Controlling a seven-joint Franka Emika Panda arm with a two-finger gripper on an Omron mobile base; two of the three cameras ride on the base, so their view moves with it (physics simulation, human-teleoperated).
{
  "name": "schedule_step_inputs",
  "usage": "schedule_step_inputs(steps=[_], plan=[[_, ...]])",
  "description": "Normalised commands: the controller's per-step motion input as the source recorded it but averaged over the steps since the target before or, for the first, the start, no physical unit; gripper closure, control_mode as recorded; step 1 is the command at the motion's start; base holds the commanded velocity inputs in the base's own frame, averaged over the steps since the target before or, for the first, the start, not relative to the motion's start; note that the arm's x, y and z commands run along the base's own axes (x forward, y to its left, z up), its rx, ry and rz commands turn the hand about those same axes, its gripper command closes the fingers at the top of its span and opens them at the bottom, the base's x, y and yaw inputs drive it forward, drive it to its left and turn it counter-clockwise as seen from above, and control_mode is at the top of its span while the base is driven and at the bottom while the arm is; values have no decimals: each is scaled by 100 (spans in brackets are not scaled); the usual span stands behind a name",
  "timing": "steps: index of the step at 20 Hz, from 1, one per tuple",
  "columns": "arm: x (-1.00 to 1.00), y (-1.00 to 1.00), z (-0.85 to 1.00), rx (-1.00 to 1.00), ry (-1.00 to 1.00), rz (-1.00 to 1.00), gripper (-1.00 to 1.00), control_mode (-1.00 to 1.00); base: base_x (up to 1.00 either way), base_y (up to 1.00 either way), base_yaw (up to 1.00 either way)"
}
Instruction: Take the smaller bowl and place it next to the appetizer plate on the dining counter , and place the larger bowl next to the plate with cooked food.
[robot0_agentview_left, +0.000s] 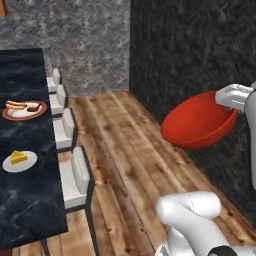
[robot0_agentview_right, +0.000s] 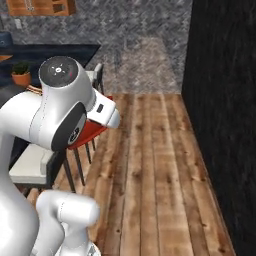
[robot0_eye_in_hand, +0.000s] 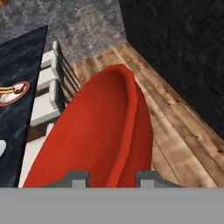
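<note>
On the far left, the tabletop (robot0_agentview_left: 25, 200) carries the plate with cooked food (robot0_agentview_left: 24, 109) farther from us and the appetizer plate (robot0_agentview_left: 19, 161) nearer, well apart from each other, with bare dark marble between and around them. A row of white chairs (robot0_agentview_left: 75, 175) runs along the tabletop's right edge.

To the right, over the wooden floor (robot0_agentview_left: 125, 160), we hold the larger bowl (robot0_agentview_left: 199, 120) in the air, tilted steeply so its opening faces up and toward the tabletop. In the hand view the claw (robot0_eye_in_hand: 108, 178) is partly closed, one finger on each side of the red rim, so we judge it clamped on the bowl's wall.

The step in hand, as we read it, is carrying this bowl across to the cooked-food plate. To do it well, we should keep it above the chair backs, level it before lowering, and aim for bare marble just beside the reddish-rimmed plate, not onto it. We should release only once the base rests flat, since a rim grip lets it swing.
</note>
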Motion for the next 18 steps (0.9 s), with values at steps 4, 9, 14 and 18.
schedule_step_inputs(steps=[4,9,14,18], plan=[[0,0,0,0,0,0,100,100,100,-23,45],[0,0,0,0,0,0,100,100,100,-37,46],[0,0,0,0,0,0,100,100,100,-48,45],[0,0,0,0,0,0,100,100,100,-44,43]])
